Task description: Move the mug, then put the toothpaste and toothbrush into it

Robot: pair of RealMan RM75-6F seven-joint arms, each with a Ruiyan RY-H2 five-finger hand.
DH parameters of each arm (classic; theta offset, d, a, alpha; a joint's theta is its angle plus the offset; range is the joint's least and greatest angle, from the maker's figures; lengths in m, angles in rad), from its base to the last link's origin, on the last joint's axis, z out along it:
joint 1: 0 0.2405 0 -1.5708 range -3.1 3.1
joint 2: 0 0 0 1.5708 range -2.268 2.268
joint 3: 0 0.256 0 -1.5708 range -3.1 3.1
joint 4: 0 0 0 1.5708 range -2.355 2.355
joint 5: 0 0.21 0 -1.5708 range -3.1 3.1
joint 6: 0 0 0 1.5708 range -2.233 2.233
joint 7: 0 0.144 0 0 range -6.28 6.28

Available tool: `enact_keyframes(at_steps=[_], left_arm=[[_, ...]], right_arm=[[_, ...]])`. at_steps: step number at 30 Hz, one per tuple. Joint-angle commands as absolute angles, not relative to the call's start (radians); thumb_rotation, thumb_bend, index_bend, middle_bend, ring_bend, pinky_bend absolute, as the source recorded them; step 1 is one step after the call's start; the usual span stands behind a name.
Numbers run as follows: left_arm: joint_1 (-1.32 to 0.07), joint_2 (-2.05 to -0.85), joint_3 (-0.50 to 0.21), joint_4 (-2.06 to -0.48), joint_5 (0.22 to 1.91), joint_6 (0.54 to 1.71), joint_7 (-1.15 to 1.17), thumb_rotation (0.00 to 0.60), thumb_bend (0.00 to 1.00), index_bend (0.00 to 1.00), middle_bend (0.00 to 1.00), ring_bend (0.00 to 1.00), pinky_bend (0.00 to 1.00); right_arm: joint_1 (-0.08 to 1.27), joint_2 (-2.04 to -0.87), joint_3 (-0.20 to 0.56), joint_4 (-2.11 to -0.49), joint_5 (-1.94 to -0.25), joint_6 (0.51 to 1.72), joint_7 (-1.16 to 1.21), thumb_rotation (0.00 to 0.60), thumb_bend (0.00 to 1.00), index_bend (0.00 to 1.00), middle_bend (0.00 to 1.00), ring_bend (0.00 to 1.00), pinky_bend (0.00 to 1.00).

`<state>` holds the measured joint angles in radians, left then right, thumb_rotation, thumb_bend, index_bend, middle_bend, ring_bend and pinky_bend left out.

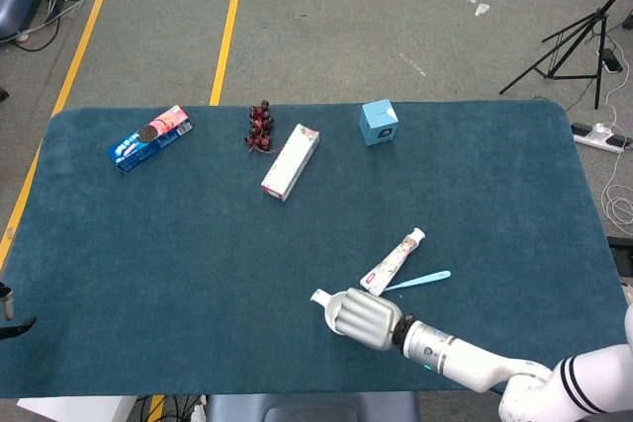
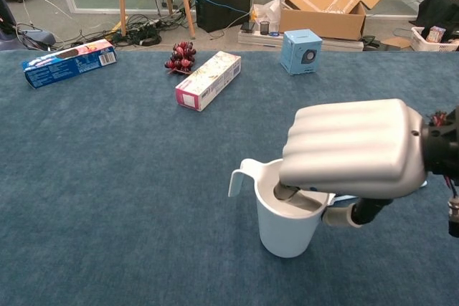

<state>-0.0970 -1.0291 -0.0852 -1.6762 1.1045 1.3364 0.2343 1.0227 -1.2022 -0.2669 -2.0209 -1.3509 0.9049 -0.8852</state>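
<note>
My right hand (image 2: 351, 152) (image 1: 366, 318) grips the white mug (image 2: 283, 216) by its rim from above, fingers inside, thumb outside. The mug's handle (image 1: 321, 297) sticks out to the left. The mug is near the table's front edge and looks to be resting on or just above the cloth. In the head view the toothpaste tube (image 1: 394, 259) lies just behind the hand, with the light blue toothbrush (image 1: 419, 280) beside it to the right. In the chest view both are hidden behind the hand. My left hand's fingers show at the left edge of the head view.
A long white box (image 1: 290, 161) (image 2: 209, 79), dark red grapes (image 1: 260, 126) (image 2: 181, 56), a small blue box (image 1: 379, 122) (image 2: 300, 51) and a blue biscuit pack (image 1: 149, 137) (image 2: 69, 61) lie along the far half of the blue table (image 1: 148, 244).
</note>
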Motion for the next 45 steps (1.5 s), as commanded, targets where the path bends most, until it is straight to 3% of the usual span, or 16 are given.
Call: enact_keyframes(at_steps=[1,16,22,27,37,45], left_arm=[[-0.097,-1.029,-0.085,-1.677,1.105,1.337,0.234,0.6,0.0,0.79,0.48,0.43,0.56],[-0.098,-1.033,-0.083,-1.678,1.106,1.338,0.244,0.6,0.0,0.79,0.48,0.43,0.56],[-0.099,-1.034,-0.082,-1.678,1.108,1.338,0.247,0.6,0.0,0.79,0.48,0.43,0.56],[-0.102,-1.035,-0.081,-1.677,1.105,1.332,0.251,0.6,0.0,0.79,0.48,0.43,0.56],[-0.105,-1.034,-0.078,-1.68,1.104,1.326,0.255,0.6,0.0,0.79,0.48,0.43,0.56],[-0.107,-1.036,-0.075,-1.683,1.105,1.322,0.261,0.6,0.0,0.79,0.48,0.43,0.56]], right_arm=[[1.008,-1.195,-0.27,-2.025,-1.366,0.899,-0.889,0.6,0.43,0.74,1.0,0.92,0.99],[0.943,-1.195,-0.254,-2.001,-1.375,0.861,-0.923,0.6,0.41,0.74,1.0,0.92,0.99],[0.922,-1.182,-0.245,-2.01,-1.392,0.862,-0.925,0.6,0.29,0.58,1.0,0.92,0.99],[0.905,-1.17,-0.235,-2.021,-1.414,0.865,-0.917,0.6,0.26,0.49,1.0,0.92,0.99],[0.865,-1.134,-0.224,-2.046,-1.467,0.882,-0.909,0.6,0.22,0.4,1.0,0.92,0.99],[0.812,-1.066,-0.214,-2.092,-1.567,0.951,-0.868,0.6,0.21,0.38,1.0,0.92,0.99]])
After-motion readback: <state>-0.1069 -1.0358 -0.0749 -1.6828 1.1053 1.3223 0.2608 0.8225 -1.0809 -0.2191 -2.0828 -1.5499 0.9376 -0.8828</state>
